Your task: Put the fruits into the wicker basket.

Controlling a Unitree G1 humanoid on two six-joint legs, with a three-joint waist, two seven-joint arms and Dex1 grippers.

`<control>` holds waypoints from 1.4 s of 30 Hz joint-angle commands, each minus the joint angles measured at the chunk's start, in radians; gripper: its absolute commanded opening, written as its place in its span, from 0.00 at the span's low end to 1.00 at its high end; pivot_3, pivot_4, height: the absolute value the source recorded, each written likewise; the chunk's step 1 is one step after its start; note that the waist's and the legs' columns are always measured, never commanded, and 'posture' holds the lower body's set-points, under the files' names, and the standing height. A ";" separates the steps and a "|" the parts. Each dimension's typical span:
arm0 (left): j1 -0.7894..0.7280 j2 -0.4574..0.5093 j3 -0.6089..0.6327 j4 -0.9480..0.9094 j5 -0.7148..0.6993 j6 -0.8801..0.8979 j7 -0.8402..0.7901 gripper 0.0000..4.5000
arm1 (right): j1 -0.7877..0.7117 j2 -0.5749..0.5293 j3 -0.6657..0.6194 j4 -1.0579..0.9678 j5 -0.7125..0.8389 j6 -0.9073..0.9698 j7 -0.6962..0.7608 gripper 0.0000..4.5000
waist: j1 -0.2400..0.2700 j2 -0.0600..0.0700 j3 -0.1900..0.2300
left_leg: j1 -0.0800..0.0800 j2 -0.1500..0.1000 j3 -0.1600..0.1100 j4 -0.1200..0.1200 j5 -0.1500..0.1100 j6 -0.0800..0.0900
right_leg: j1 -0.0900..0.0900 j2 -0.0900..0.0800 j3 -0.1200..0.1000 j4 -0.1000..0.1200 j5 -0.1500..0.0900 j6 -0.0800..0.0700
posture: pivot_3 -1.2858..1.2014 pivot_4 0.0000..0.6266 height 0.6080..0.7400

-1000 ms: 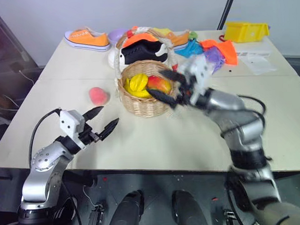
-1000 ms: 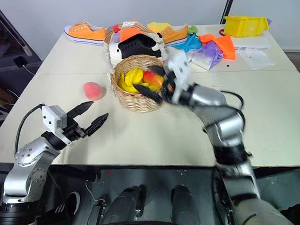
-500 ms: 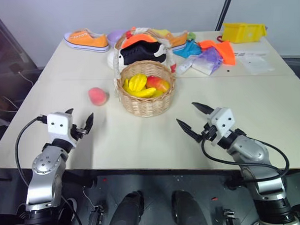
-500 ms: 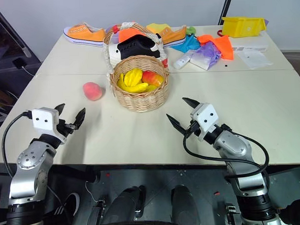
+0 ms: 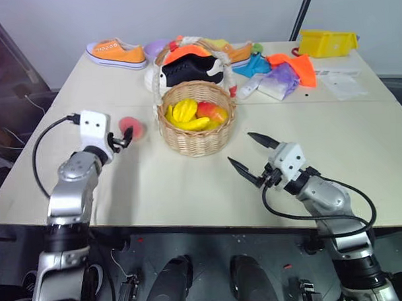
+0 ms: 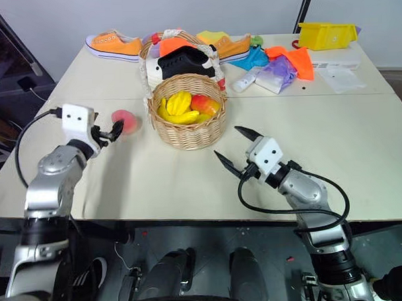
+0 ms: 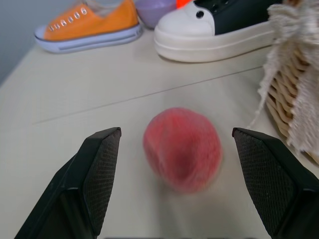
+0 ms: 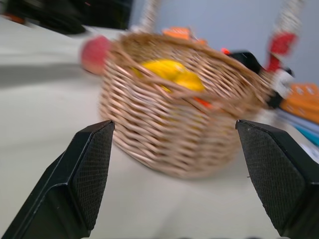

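Near the tabletop's (image 5: 189, 184) left edge, the left gripper (image 5: 120, 138) stood with its jaws parted, holding nothing, above and just short of the peach (image 7: 182, 155); it seemed not to touch it, though the blur left that unsure. Right of the peach, around the table's middle, sat the wicker basket (image 5: 197, 134) with the yellow and red-yellow fruits (image 5: 193, 114) inside. Toward the near edge, the right gripper (image 5: 248, 153) hung wide open and empty, pointing at the basket.

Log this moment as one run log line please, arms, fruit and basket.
left gripper: open, above and just short of peach, not gripping | right gripper: open, empty, near wicker basket | banana, star fruit, mango: in basket | peach: on table
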 commanded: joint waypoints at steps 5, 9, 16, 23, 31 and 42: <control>-0.155 -0.009 -0.038 0.122 0.033 0.078 0.010 0.85 | 0.005 -0.015 0.005 -0.016 0.033 -0.022 0.056 0.90 | 0.000 -0.001 0.000 | 0.000 0.000 0.000 0.000 0.000 0.000 | 0.000 0.000 0.000 0.000 0.000 0.000 | 0.52 0.24 1.00; -0.198 -0.025 -0.047 0.189 0.049 0.105 0.031 0.85 | -0.013 -0.013 0.017 -0.030 0.028 0.000 0.053 0.90 | -0.001 -0.001 0.000 | 0.000 0.000 0.000 0.000 0.000 0.000 | 0.000 0.000 0.000 0.001 0.000 0.000 | 0.52 0.24 1.00; -0.234 -0.048 -0.021 0.252 0.048 0.096 0.070 0.85 | -0.044 -0.011 0.021 -0.038 0.028 0.042 0.048 0.90 | 0.002 -0.001 0.000 | 0.000 0.000 -0.001 0.000 0.000 -0.001 | 0.000 0.000 0.000 0.001 0.000 0.000 | 0.52 0.24 1.00; -0.264 -0.079 0.010 0.373 0.031 0.052 0.082 0.85 | -0.083 -0.006 0.022 -0.021 0.032 0.053 0.053 0.90 | 0.001 -0.001 0.000 | 0.000 0.000 0.000 0.000 0.000 -0.001 | 0.000 0.000 0.000 0.001 0.000 0.000 | 0.52 0.24 1.00; -0.268 -0.103 0.021 0.439 0.009 -0.001 0.065 0.67 | -0.086 0.011 0.027 -0.034 0.028 0.057 0.038 0.91 | 0.001 -0.002 0.000 | 0.000 0.000 0.000 0.001 0.001 -0.001 | 0.001 0.000 0.000 0.002 0.000 0.000 | 0.52 0.24 1.00; -0.139 -0.030 0.032 0.073 -0.011 0.101 0.025 0.53 | -0.079 0.010 -0.004 -0.027 0.043 0.059 0.029 0.91 | -0.005 -0.002 0.000 | 0.000 0.000 0.000 0.000 0.001 -0.001 | -0.001 0.000 0.000 0.002 0.001 0.000 | 0.52 0.24 1.00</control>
